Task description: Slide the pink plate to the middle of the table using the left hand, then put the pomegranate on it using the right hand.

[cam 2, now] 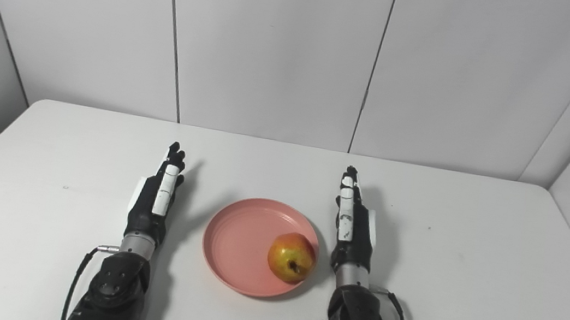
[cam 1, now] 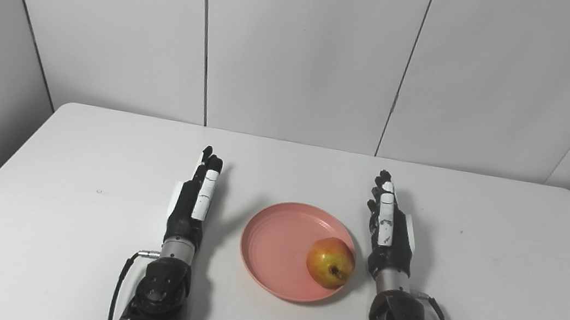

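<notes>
Presently, the pink plate [cam 1: 285, 242] lies flat on the white worktop [cam 1: 65, 197], about midway between its left and right edges and nearer the near edge than the far one. The pomegranate [cam 1: 330, 262] sits inside the plate, against its near-right rim, stem end facing the near edge. Its skin is red and yellow.

The left robot hand [cam 1: 192, 197] is just beside the plate's left side, not touching it. Its fingers are stretched out straight towards the far edge and it holds nothing. The right robot hand [cam 1: 389, 226] is just beside the plate's right side, likewise apart from plate and fruit, fingers extended straight and empty. Whether either palm touches the worktop cannot be told. Grey wall panels [cam 1: 305, 47] stand behind the far edge.
</notes>
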